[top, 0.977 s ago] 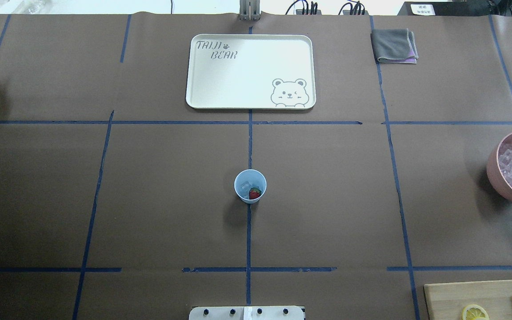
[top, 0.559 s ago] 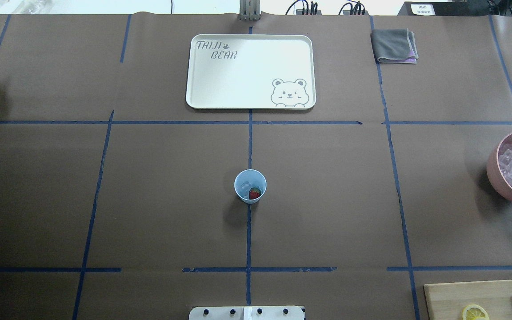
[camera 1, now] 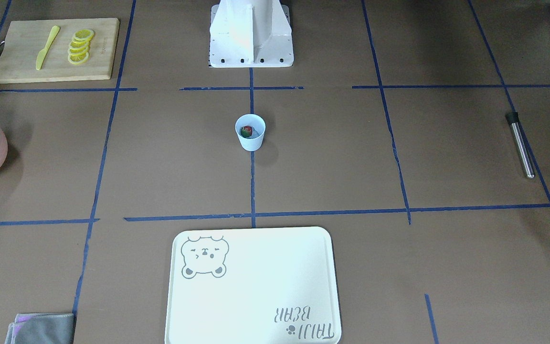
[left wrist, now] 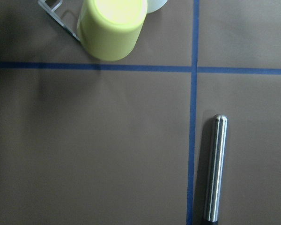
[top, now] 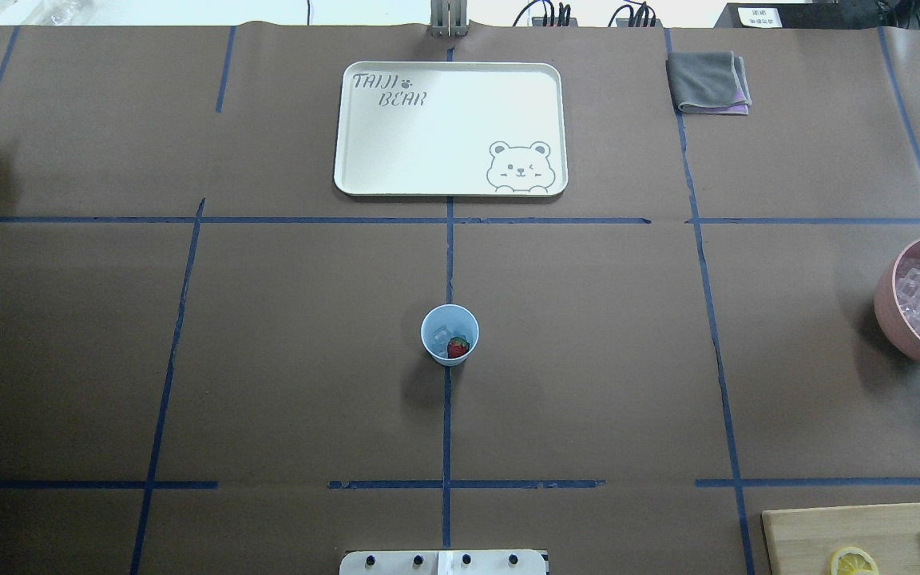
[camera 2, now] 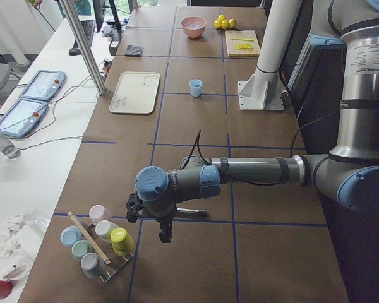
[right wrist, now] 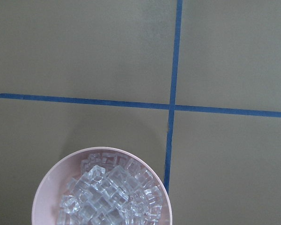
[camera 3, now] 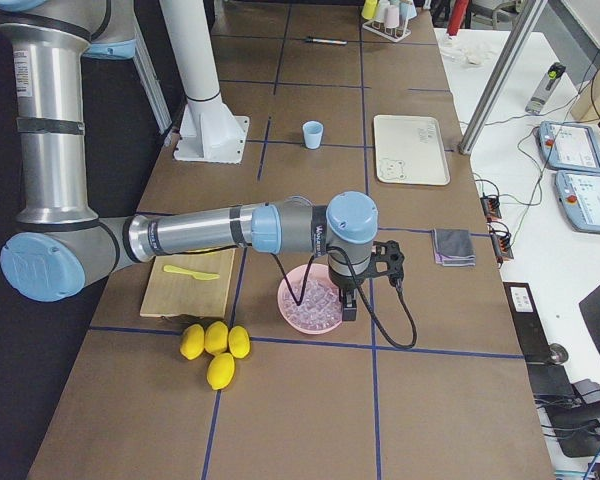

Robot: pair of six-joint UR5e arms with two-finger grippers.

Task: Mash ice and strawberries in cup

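Note:
The pale blue cup (top: 450, 335) stands upright at the table's middle, also in the front-facing view (camera 1: 250, 132). Inside it lie a red strawberry (top: 458, 347) and a clear ice cube (top: 442, 331). My left gripper (camera 2: 148, 226) hangs far off at the table's left end, over a metal rod (left wrist: 214, 168). My right gripper (camera 3: 372, 290) hangs at the right end beside the pink bowl (right wrist: 47, 197) of ice cubes (right wrist: 107, 199). Each gripper shows only in a side view, but both are wide open.
A white bear tray (top: 450, 128) lies beyond the cup. A grey cloth (top: 707, 81) is at the far right. A cutting board (camera 1: 55, 49) holds lemon slices and a yellow knife. A rack of pastel cups (camera 2: 98, 243) stands near the left gripper.

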